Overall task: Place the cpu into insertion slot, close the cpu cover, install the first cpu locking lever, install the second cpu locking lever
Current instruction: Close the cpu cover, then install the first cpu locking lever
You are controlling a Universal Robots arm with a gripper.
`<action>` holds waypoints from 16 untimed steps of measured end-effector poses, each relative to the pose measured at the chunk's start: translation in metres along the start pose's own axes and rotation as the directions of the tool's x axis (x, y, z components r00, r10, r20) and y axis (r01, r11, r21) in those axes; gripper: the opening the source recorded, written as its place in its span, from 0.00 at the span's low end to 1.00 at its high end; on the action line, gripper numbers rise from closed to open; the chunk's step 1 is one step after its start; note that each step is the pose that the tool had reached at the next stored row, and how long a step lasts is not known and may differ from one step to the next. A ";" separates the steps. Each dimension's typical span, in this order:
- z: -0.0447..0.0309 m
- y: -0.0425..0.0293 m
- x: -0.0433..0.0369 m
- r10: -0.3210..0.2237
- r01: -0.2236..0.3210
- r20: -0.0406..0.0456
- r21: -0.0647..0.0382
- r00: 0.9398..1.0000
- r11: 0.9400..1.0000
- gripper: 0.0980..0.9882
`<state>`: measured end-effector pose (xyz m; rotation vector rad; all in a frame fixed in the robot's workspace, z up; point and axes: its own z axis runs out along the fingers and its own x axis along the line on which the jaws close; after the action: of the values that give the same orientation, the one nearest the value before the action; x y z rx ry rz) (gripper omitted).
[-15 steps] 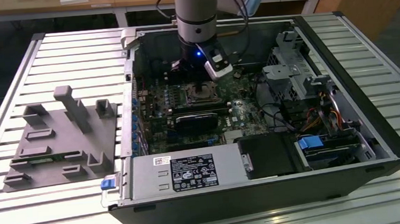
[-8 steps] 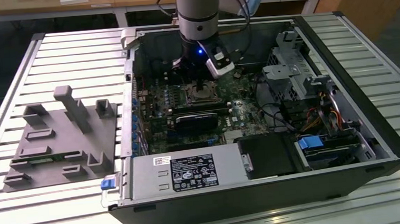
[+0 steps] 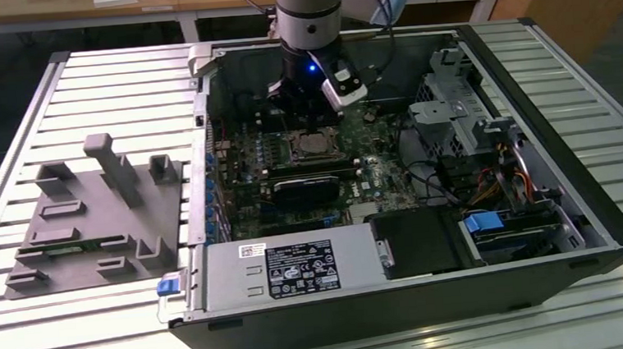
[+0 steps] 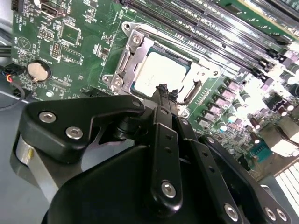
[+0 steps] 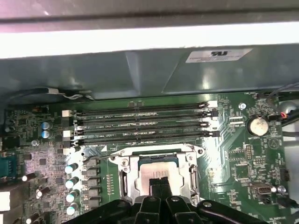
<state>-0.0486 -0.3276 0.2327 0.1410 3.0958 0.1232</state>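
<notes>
CPU [image 4: 156, 73] lies flat in the insertion slot [image 3: 312, 146], with the CPU cover [image 4: 133, 51] down around its edges. The gripper [image 4: 163, 89], fingers pinched together on nothing, hangs over one CPU edge. Long memory slots [image 5: 140, 123] run just beside the socket; capacitors [image 5: 72, 182] crowd another side.
</notes>
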 end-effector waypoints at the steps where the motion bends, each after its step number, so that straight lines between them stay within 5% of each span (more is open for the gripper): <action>1: -0.0008 0.0001 0.0000 0.001 -0.001 0.000 0.002 1.000 1.000 0.00; 16: -0.0013 0.0000 0.0000 0.003 -0.003 0.001 0.004 1.000 1.000 0.00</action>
<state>-0.0487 -0.3277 0.2340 0.1453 3.0955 0.1163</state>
